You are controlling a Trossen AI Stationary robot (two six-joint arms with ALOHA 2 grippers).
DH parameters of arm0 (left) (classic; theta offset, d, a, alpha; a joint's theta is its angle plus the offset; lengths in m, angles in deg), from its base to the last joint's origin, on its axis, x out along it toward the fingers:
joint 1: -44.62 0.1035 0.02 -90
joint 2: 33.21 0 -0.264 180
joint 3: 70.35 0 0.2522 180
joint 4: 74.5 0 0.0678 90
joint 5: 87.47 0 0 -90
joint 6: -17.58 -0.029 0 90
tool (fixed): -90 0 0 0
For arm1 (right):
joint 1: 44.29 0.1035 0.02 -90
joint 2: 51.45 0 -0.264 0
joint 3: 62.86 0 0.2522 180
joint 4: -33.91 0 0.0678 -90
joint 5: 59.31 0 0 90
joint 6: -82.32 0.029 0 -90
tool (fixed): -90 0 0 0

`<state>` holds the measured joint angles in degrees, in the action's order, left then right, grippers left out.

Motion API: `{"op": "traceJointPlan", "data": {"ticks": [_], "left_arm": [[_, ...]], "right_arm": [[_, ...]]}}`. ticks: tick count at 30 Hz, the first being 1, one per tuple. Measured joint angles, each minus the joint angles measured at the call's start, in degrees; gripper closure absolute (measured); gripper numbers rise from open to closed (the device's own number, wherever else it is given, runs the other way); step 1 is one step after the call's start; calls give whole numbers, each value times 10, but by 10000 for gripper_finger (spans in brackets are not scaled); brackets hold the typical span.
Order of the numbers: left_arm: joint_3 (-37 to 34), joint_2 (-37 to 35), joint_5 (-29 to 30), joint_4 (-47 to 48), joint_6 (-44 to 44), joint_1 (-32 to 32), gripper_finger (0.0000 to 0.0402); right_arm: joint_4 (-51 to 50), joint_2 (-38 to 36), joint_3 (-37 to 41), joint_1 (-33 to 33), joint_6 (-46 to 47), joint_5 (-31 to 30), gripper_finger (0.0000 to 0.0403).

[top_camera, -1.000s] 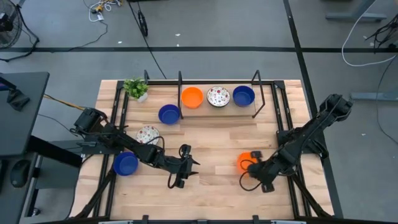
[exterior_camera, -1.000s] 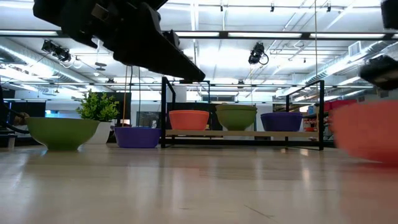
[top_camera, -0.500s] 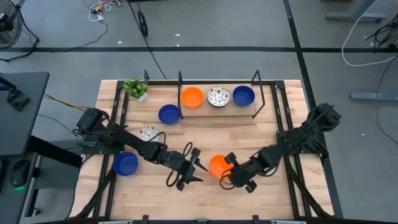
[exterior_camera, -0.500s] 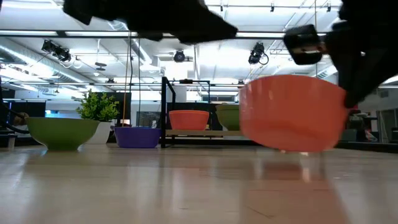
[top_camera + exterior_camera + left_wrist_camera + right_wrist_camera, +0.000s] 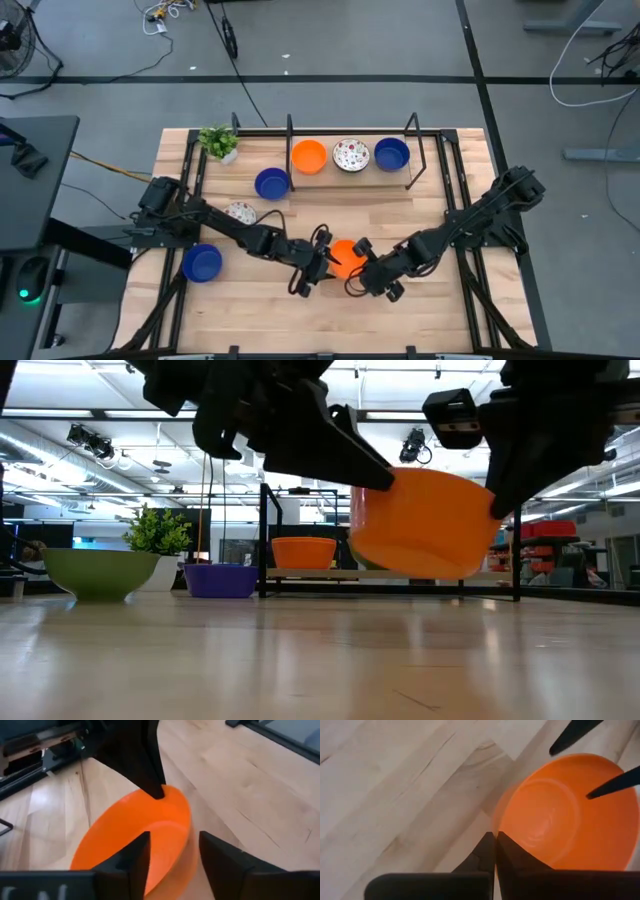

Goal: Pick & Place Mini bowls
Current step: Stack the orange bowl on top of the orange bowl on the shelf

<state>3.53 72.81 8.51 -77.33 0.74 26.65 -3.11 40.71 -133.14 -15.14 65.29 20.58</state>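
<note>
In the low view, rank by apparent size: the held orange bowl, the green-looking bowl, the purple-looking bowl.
1. Held orange bowl, though nearness to the camera inflates it.
2. Green-looking bowl.
3. Purple-looking bowl, which may simply sit farther back.

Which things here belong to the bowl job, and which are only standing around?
Job:
- held orange bowl, between left end effector and right end effector
- orange, speckled and blue bowls on the rack
- blue bowls, speckled bowl on the table

Standing around:
- potted plant

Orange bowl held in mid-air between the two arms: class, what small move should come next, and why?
Probably the left claw should close on the orange bowl's rim. Its fingers straddle the rim, still open, while the right claw is shut on the opposite rim, holding the bowl off the table.
</note>
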Motion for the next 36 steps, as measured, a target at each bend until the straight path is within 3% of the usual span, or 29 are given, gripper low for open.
{"op": "traceJointPlan", "data": {"ticks": [15, 25, 33, 36], "left_arm": [[0, 0, -33, 12, 12, 5, 387], [0, 0, -43, 40, 10, 4, 397], [0, 0, 24, 62, 12, 4, 397], [0, 0, 69, 73, 16, -1, 398]], "right_arm": [[8, 0, 0, -3, -4, -3, 398], [53, 0, 0, -2, 0, -8, 379], [201, -4, -2, 8, -13, -37, 303], [201, -16, -2, 28, 14, -50, 290]]}}
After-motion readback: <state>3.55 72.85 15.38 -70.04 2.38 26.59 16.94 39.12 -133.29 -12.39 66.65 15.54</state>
